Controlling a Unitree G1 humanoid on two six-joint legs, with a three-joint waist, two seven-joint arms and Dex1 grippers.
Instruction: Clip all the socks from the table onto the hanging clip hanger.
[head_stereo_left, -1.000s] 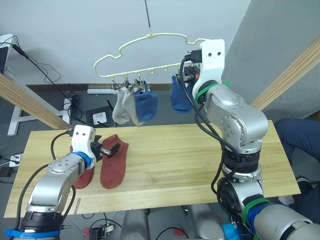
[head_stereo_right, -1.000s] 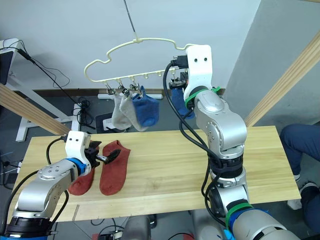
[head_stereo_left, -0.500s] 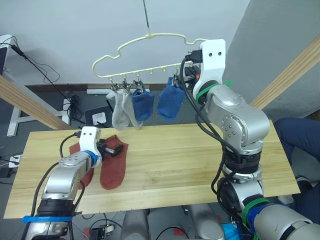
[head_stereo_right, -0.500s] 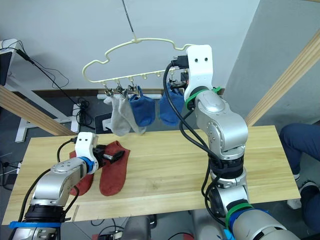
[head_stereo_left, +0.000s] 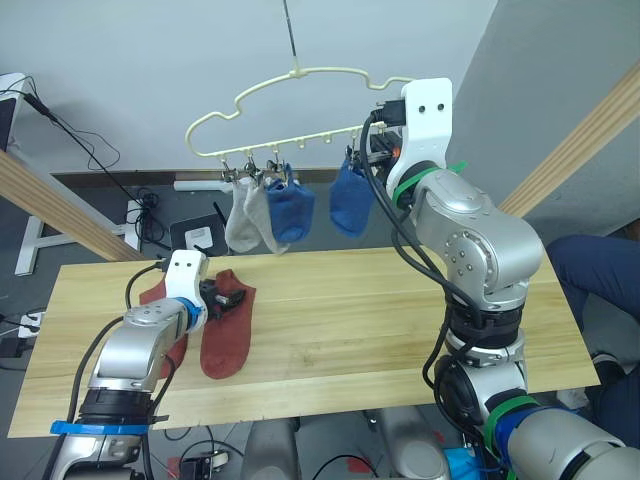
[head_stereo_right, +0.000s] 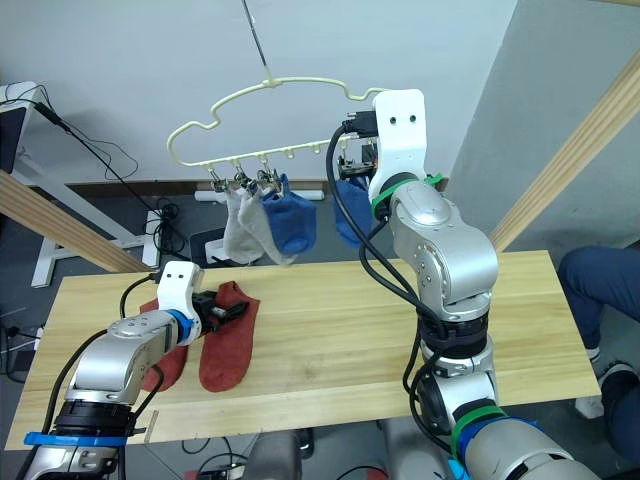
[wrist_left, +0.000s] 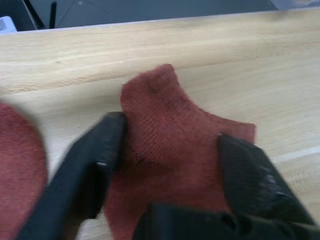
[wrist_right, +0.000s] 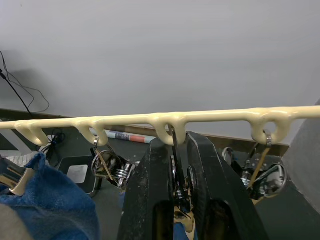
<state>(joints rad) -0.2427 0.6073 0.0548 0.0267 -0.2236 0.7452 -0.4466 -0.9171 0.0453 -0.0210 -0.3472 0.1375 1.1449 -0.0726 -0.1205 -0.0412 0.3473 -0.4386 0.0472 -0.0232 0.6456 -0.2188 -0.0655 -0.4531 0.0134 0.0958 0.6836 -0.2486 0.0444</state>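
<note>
The pale yellow clip hanger (head_stereo_left: 300, 75) hangs above the far side of the table (head_stereo_left: 400, 310). Two light grey socks (head_stereo_left: 243, 220) and a blue sock (head_stereo_left: 291, 214) are clipped side by side on it. A second blue sock (head_stereo_left: 350, 200) dangles under my right gripper (wrist_right: 174, 192), which is shut on a metal clip (wrist_right: 176, 175) on the hanger's lower bar. My left gripper (wrist_left: 170, 160) is open low over the table, its fingers (wrist_left: 95, 165) on either side of one end of a rust-red sock (head_stereo_left: 225, 335). A second rust-red sock (head_stereo_left: 168, 345) lies beside it, partly under my left arm.
Thick wooden frame beams slant at the left (head_stereo_left: 60, 205) and right (head_stereo_left: 585, 145). A person's leg in blue (head_stereo_left: 600, 275) shows past the table's right end. Cables and a white desk leg (head_stereo_left: 30, 235) are on the floor behind. Bare tabletop stretches right of the red socks.
The left gripper has moved in over the end of the rust-red sock. The blue sock under the right gripper has swayed left and partway back.
</note>
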